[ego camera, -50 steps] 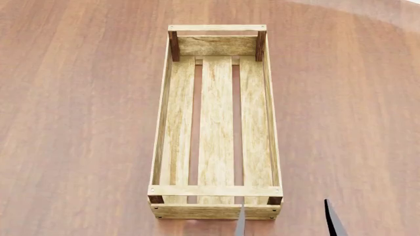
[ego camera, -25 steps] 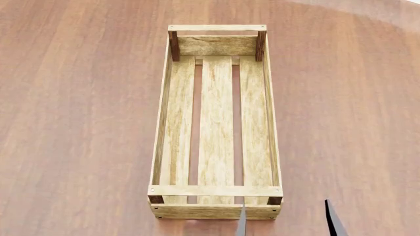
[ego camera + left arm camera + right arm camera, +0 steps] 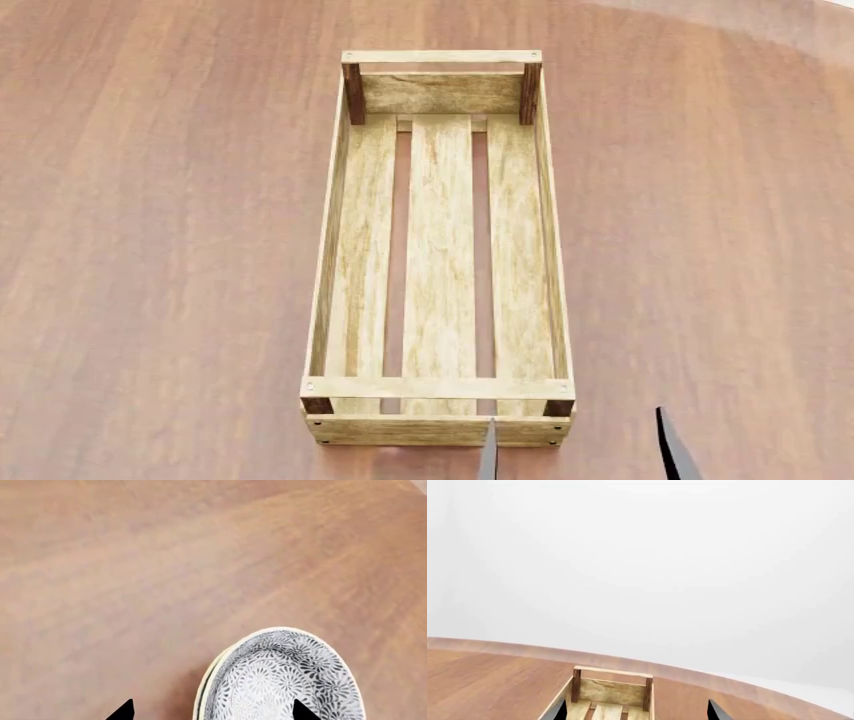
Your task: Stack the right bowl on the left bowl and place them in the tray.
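The tray (image 3: 442,250) lies lengthwise in the middle of the head view, with nothing in it; no bowl shows there. In the left wrist view a grey-and-white floral bowl (image 3: 280,675) with a cream rim sits on the table. My left gripper (image 3: 213,714) is open over its rim, with one fingertip (image 3: 303,712) over the bowl and the other beside it. I cannot tell which of the two bowls this is. My right gripper (image 3: 581,455) is open and holds nothing at the tray's near right corner. Its wrist view looks along the tray (image 3: 612,691) between the open gripper's (image 3: 637,714) tips.
The brown wooden table (image 3: 160,250) spreads on all sides of the tray. Its curved far edge (image 3: 727,685) shows against a white background in the right wrist view.
My right gripper's fingertips have shifted slightly left in the head view. The tray has not moved.
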Motion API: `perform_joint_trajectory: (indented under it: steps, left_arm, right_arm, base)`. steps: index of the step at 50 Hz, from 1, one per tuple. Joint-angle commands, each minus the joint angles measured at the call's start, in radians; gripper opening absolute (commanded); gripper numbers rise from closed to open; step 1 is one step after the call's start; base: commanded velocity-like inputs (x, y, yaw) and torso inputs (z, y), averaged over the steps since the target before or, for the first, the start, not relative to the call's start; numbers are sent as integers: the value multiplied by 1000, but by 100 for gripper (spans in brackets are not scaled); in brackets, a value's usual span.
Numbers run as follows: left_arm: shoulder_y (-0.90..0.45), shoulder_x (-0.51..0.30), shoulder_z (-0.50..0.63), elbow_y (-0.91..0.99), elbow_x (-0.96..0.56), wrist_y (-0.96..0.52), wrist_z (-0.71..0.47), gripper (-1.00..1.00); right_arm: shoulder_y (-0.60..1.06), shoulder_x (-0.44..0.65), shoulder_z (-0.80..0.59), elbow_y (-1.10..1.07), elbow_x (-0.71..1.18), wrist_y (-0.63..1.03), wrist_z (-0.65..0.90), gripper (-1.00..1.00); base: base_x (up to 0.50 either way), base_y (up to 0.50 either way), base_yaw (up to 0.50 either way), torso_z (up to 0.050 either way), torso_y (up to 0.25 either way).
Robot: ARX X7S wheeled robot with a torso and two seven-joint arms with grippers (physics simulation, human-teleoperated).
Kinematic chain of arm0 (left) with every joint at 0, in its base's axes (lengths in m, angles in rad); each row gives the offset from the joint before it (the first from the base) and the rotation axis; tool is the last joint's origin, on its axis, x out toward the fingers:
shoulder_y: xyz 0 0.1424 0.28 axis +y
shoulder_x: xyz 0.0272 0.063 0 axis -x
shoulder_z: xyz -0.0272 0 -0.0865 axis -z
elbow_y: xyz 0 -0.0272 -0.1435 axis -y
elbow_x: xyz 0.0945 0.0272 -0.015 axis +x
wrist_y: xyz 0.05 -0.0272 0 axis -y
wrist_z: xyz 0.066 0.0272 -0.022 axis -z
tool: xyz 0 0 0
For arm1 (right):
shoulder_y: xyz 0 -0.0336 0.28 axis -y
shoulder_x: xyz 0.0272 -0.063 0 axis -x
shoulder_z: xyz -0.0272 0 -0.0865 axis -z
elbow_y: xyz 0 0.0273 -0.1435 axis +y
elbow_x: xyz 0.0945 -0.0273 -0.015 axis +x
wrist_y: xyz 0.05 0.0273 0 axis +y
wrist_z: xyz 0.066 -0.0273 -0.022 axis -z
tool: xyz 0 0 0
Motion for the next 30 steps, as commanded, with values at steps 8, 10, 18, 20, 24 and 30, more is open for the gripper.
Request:
perform_joint_trajectory:
  steps: [8, 10, 18, 20, 24, 30]
  left_arm:
    - [-22, 26, 7, -27, 57, 16, 28, 100]
    - [-26, 27, 11, -36, 60, 16, 30, 100]
    - [-35, 32, 18, -66, 69, 21, 40, 100]
    - [-36, 32, 18, -70, 68, 21, 40, 100]
    - [-36, 34, 17, -77, 69, 22, 41, 100]
    - [-38, 37, 24, -78, 75, 24, 44, 100]
  right_arm:
    - [2, -15, 21, -5, -18, 4, -15, 100]
    - [1, -15, 21, -5, -17, 3, -15, 100]
    - [1, -12, 21, -11, -17, 8, -12, 100]
    - [0, -12, 20, -7, -18, 5, -12, 100]
    - [1, -12, 19, -4, -18, 4, -11, 100]
    - [0, -11, 17, -6, -19, 5, -10, 100]
  base:
    - [0, 0, 0, 0, 0]
    - [0, 0, 0, 0, 0]
    - [0, 0, 0, 0, 0]
    - [0, 0, 0, 0, 0]
    - [0, 0, 0, 0, 0]
    - [0, 0, 0, 0, 0]
